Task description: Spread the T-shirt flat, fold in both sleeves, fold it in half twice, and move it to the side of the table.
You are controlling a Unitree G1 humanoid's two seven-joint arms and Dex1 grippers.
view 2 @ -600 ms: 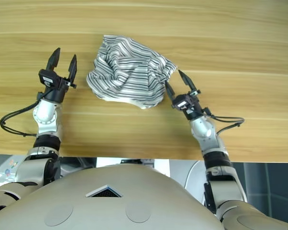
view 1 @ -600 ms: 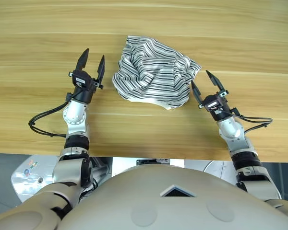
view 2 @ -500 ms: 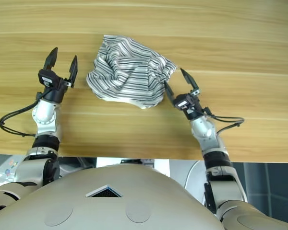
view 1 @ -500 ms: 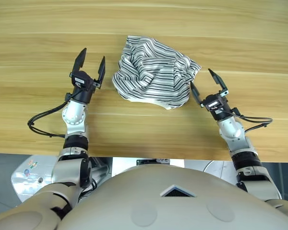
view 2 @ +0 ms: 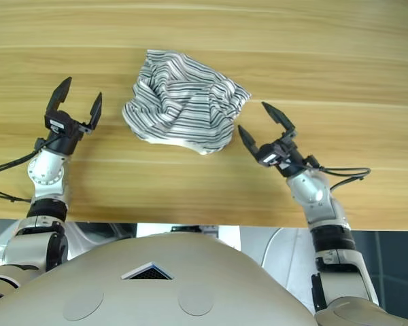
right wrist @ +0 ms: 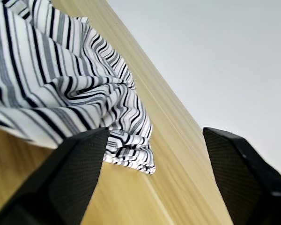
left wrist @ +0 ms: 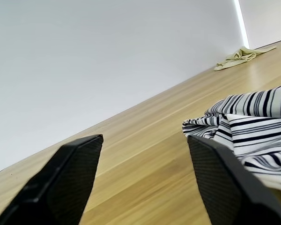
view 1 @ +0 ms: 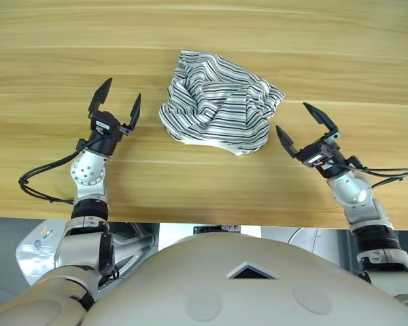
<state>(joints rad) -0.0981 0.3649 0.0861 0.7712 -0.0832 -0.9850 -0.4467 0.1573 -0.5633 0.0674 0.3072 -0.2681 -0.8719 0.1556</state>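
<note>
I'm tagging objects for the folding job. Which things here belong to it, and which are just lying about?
Job: crumpled striped T-shirt; left claw and right claw, both open beside it; wooden table.
Lying about: pale yellow cloth, far off on the table.

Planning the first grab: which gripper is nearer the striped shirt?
Right. The right gripper is just beside the shirt, on its right; the left gripper farther off on its left.

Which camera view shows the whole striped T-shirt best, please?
The left eye view: the whole crumpled T-shirt lies unobstructed on the table. The right eye view matches it; the wrist views cut it off partway.
</note>
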